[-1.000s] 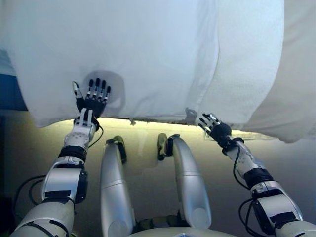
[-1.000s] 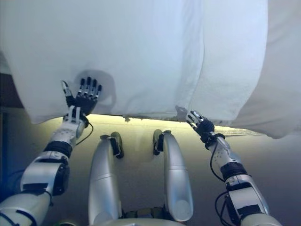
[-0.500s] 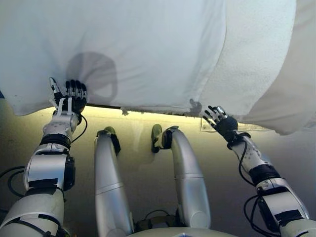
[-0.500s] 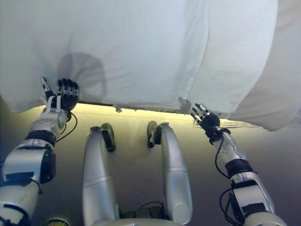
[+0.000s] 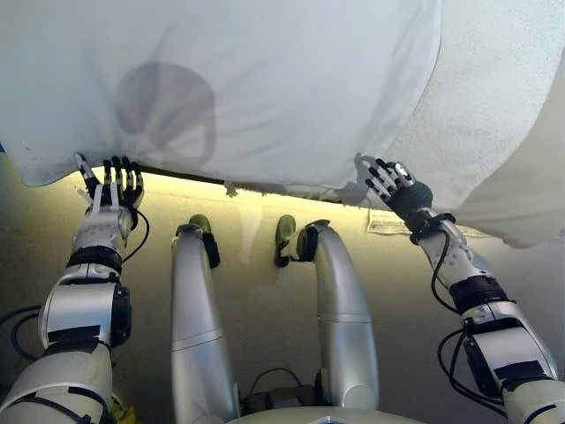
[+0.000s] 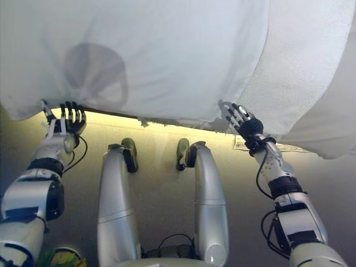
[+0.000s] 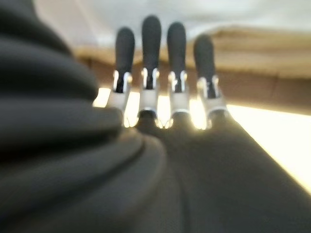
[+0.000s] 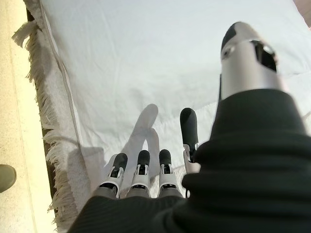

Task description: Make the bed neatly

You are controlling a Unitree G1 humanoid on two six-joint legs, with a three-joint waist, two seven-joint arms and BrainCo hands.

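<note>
A smooth white sheet point(image 5: 265, 79) covers the bed and hangs over its near edge. A textured white blanket point(image 5: 494, 115) with a fringed hem point(image 8: 53, 160) lies beside it on the right. My left hand point(image 5: 110, 185) is open with straight fingers point(image 7: 150, 53), just below the sheet's hem at the bed's near left edge, holding nothing. My right hand point(image 5: 399, 187) is open with spread fingers point(image 8: 141, 170) just above the sheet at its near edge, close to where sheet and blanket meet.
The bed's dark side point(image 5: 194, 177) shows under the hem between the hands. Beige floor point(image 5: 256, 300) lies in front of the bed. A flat paper point(image 5: 388, 225) lies on the floor under my right hand. A colourful object point(image 6: 61, 258) sits at the bottom left.
My left hand has slid down off the top of the sheet to the bed's near edge. My right hand has come down slightly over the sheet's edge. The camera has shifted.
</note>
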